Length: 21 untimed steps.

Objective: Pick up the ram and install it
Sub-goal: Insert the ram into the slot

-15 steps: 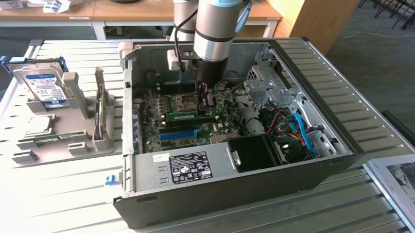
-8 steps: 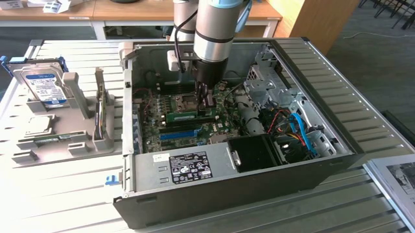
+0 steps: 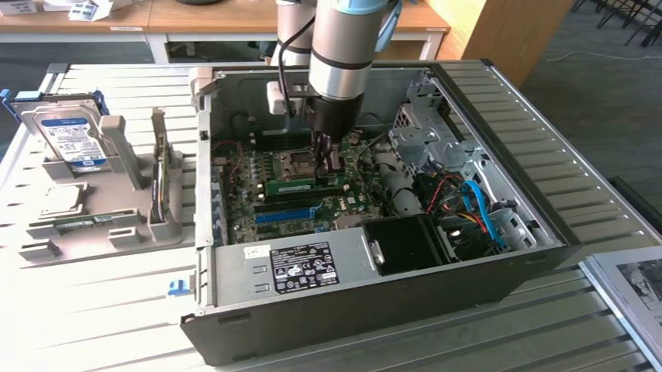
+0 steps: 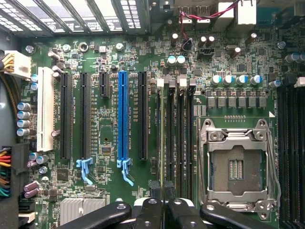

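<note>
Black fingers (image 4: 153,191) sit closest to the wrist camera, drawn almost together with only a thin slit between their tips. They hang over the end of the dark memory slots (image 4: 176,138), just beside the open CPU socket (image 4: 237,167). Whether that slit pinches anything cannot be told.

In the exterior view the arm (image 3: 342,54) reaches straight down into the open computer case (image 3: 362,310). The fingers' tips are at the top edge of the ram (image 3: 302,185), at its end toward the exterior view's right. The ram stands on its long edge on the motherboard (image 3: 240,194), just beside the CPU socket, between it and the blue slot (image 3: 281,215). Its pale label faces the camera.

Well apart from the CPU socket, outside the case on the exterior view's left, a grey holder (image 3: 124,232) rests on the slatted tabletop (image 3: 104,318). It carries a hard drive (image 3: 70,138) standing upright and a square silver chip (image 3: 62,200) lying flat.
</note>
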Motion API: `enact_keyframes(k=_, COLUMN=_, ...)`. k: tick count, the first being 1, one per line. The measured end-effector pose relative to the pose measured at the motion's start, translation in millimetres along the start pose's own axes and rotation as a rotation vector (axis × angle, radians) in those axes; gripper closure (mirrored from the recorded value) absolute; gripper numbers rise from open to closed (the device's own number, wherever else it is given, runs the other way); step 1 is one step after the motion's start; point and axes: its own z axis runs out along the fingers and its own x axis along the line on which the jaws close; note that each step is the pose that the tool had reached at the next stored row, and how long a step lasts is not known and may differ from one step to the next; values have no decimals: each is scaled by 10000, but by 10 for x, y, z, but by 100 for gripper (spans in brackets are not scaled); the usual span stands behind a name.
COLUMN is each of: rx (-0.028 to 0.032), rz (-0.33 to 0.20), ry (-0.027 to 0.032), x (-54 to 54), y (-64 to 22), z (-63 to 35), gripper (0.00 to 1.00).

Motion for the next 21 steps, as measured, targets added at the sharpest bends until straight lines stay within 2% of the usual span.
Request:
enact_keyframes(k=9, rx=33, rz=-15, ry=1, x=0, y=1, z=-1, gripper=88)
enact_keyframes(k=21, rx=35, rz=-16, ry=-2, x=-2, y=11, z=3, gripper=88)
